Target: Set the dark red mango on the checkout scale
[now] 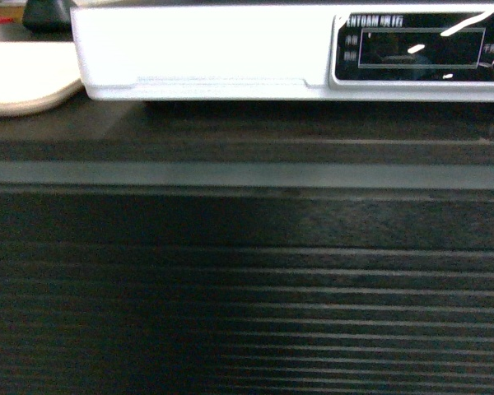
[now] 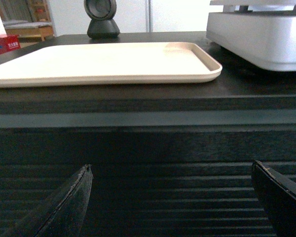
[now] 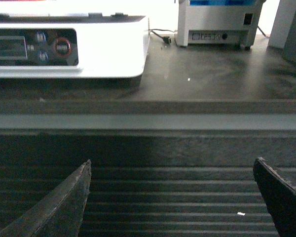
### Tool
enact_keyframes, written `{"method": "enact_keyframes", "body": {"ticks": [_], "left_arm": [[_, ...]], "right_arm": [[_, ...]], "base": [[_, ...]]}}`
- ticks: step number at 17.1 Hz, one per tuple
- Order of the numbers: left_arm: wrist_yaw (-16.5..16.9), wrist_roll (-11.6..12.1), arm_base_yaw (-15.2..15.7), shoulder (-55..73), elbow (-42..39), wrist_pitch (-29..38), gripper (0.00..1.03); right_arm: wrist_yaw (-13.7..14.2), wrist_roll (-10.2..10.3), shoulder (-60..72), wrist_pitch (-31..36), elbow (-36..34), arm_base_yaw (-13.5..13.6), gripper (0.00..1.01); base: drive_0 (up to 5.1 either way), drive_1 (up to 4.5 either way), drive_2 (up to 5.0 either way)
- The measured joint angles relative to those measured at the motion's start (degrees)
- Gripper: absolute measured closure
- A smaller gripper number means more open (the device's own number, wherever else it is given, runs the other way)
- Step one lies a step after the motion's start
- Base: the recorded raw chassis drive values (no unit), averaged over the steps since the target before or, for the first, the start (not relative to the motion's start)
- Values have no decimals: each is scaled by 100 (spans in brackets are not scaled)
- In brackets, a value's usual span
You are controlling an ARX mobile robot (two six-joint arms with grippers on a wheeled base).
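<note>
Dark slatted table [image 1: 247, 288] fills view; scale [image 1: 206, 49] above. Both pincers [image 2: 170, 197] [image 3: 170, 197] spread, empty; no mango visible, collision risk.

Above my left gripper [image 2: 171, 197] the scale [image 2: 259, 37] runs off the right edge. My head view crops its top and blurs its display [image 1: 420, 49] text. No mango shows anywhere.
</note>
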Motion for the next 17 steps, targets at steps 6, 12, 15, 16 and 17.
{"method": "enact_keyframes", "body": {"ticks": [6,12,15,16,17], "left_arm": [[-2,0,0,0,0,4,5],[-2,0,0,0,0,-15,5],[-2,0,0,0,0,-11,5],[-2,0,0,0,0,-9,5],[-2,0,0,0,0,-9,5]], "right_arm": [[-2,2,0,-2,0,0,3],[-2,0,0,-11,0,0,3],[-2,0,0,-9,0,0,3],[-2,0,0,-9,0,0,3],[-2,0,0,-9,0,0,3]], "base": [[0,0,0],[0,0,0],[0,0,0],[0,0,0],[0,0,0]]}}
